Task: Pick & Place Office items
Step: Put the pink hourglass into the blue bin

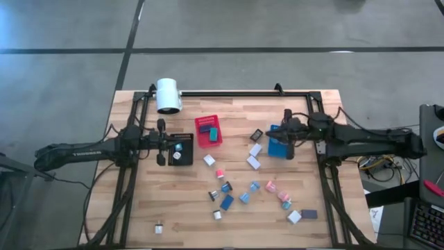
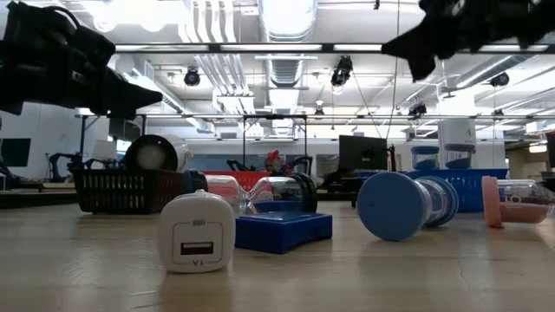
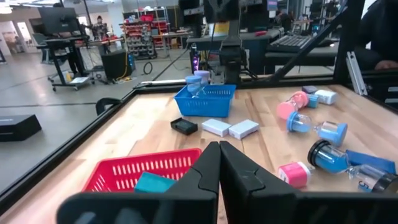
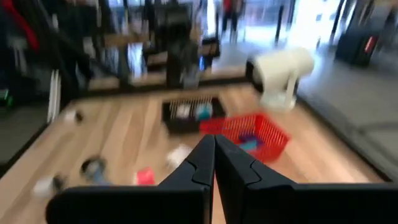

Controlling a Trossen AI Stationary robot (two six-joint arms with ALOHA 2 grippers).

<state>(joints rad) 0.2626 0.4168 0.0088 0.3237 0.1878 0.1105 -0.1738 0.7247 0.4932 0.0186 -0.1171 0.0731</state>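
- Left gripper (image 1: 164, 149) beside the black bin (image 1: 182, 152), fingers pressed together, empty.
- Right gripper (image 1: 289, 142) above the blue bin (image 1: 276, 144), fingers closed, nothing held.
- Office items (image 1: 251, 187) scattered mid-table; small ones hard to identify.
- Right wrist view blurred; red bin (image 4: 255, 134) contents unclear.

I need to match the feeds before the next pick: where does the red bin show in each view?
High view: red bin at upper centre, right of the black bin.
Low view: a red strip behind the hourglasses, likely its wall.
Left wrist view: lower left.
Right wrist view: centre right.
Shared landmark in all but the left wrist view: the black bin.
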